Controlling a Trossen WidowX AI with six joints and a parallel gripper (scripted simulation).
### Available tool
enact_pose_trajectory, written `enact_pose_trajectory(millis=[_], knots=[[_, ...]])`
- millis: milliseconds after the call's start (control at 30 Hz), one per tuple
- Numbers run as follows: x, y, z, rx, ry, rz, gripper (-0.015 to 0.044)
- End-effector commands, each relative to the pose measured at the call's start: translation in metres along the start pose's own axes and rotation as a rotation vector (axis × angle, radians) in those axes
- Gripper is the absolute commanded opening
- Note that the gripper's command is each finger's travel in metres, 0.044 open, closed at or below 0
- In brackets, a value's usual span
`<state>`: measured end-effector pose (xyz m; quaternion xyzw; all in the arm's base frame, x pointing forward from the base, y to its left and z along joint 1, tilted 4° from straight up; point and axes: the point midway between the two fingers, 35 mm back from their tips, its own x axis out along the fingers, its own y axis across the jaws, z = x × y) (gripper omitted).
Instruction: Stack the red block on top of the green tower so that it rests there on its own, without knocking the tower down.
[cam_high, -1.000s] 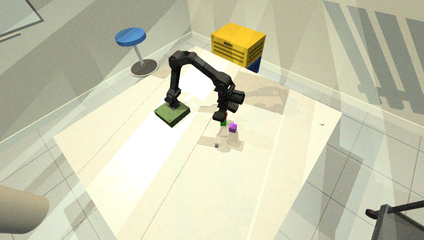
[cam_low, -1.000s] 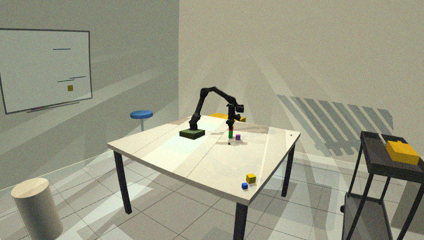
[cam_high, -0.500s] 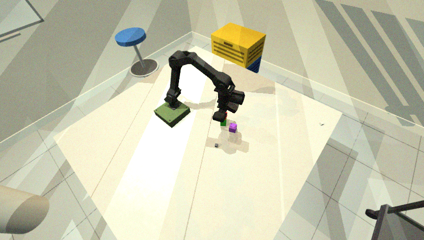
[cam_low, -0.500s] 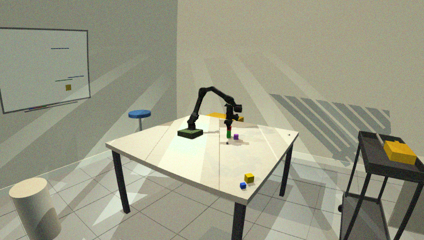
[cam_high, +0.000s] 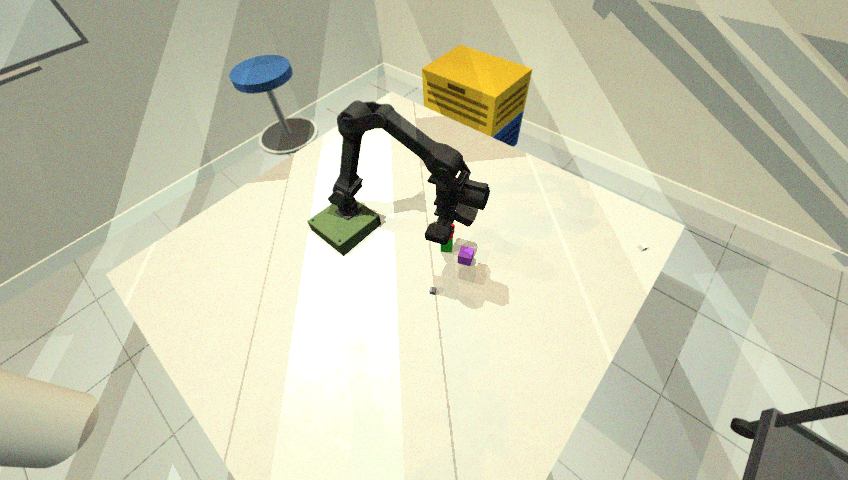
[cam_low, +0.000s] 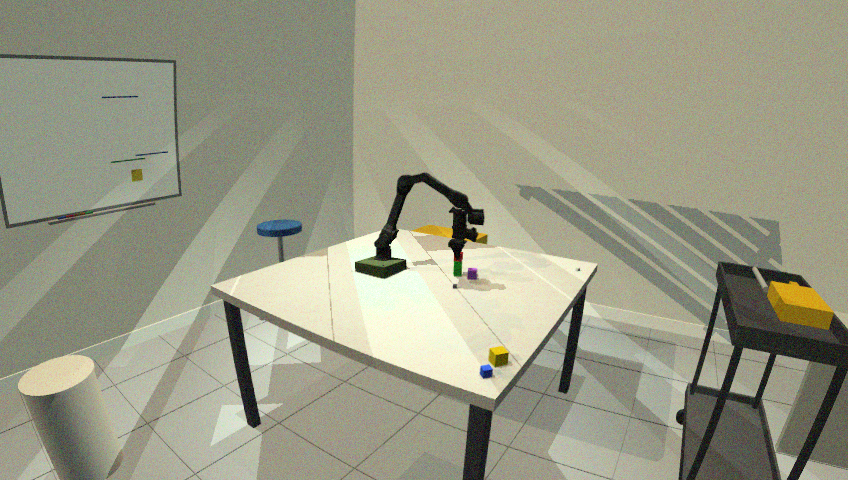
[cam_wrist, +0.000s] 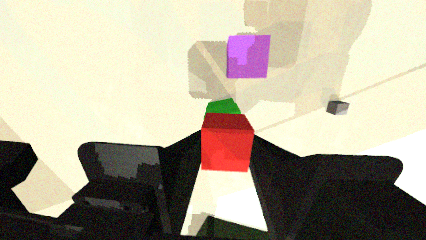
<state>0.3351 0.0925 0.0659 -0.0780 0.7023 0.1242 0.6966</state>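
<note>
Red block (cam_wrist: 226, 145): clamped between the two dark fingers of the gripper (cam_wrist: 226, 152), sitting directly over the green tower (cam_low: 457, 267); whether the two touch cannot be told from the exterior view, where red shows immediately above green. Green tower: upright, near the middle of the table (cam_low: 357, 321), on the half toward the far edge. Purple cube (cam_low: 472, 273): just beside the tower, apart from it. Small grey cube (cam_high: 433, 290): near the tower, on the side toward the near edge. Arm (cam_high: 392, 127): black, arched up from a green base plate (cam_high: 343, 227) and bent down over the tower. Yellow cube (cam_low: 498, 355) and blue cube (cam_low: 486, 371): close together at the near corner of the table, well apart from the tower.

Table: pale top, dark legs, crossed by bands of light and shadow. Room: tiled floor, plain walls, whiteboard (cam_low: 89, 136) on the left wall, blue stool (cam_low: 279, 228) beyond the table's far left edge, yellow crate (cam_high: 476, 92) past the far edge, cream cylinder (cam_low: 68, 410) on the floor, dark cart (cam_low: 767, 356) carrying a yellow box (cam_low: 798, 304).
</note>
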Motion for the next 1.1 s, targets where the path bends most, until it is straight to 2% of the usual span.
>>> enact_pose_trajectory(millis=[0, 333, 1067], knots=[[0.0003, 0.0, -0.0001, 0.0, 0.001, 0.0, 0.0184], [0.0003, 0.0, -0.0001, 0.0, 0.001, 0.0, 0.044], [0.0003, 0.0, -0.0001, 0.0, 0.001, 0.0, 0.044]])
